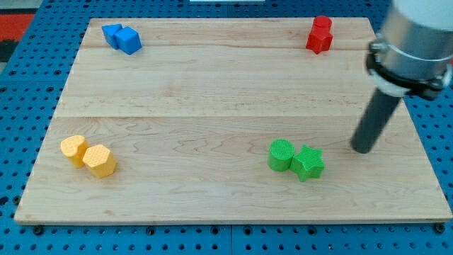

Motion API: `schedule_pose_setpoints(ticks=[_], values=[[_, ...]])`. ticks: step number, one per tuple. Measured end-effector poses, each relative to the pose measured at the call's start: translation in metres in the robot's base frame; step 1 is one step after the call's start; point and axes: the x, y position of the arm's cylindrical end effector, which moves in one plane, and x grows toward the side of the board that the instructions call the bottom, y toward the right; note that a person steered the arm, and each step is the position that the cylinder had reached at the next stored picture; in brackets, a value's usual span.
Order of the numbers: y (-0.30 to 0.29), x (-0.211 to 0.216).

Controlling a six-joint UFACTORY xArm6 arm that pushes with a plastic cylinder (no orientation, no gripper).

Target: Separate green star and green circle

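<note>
The green circle and the green star sit touching each other on the wooden board, at the view's lower right, the circle on the left. My tip rests on the board to the right of the star, apart from it by about one block's width and slightly higher in the view. The dark rod rises from the tip toward the view's upper right.
Two blue blocks touch at the view's top left. Two red blocks stand at the top right. Two yellow blocks touch at the lower left. The board's right edge lies close to the tip.
</note>
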Motion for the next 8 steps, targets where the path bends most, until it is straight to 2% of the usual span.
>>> schedule_pose_setpoints(ticks=[1,3,5,7,8], values=[[0.033,0.002],[0.05,0.07],[0.049,0.077],[-0.009,0.074],[-0.043,0.056]])
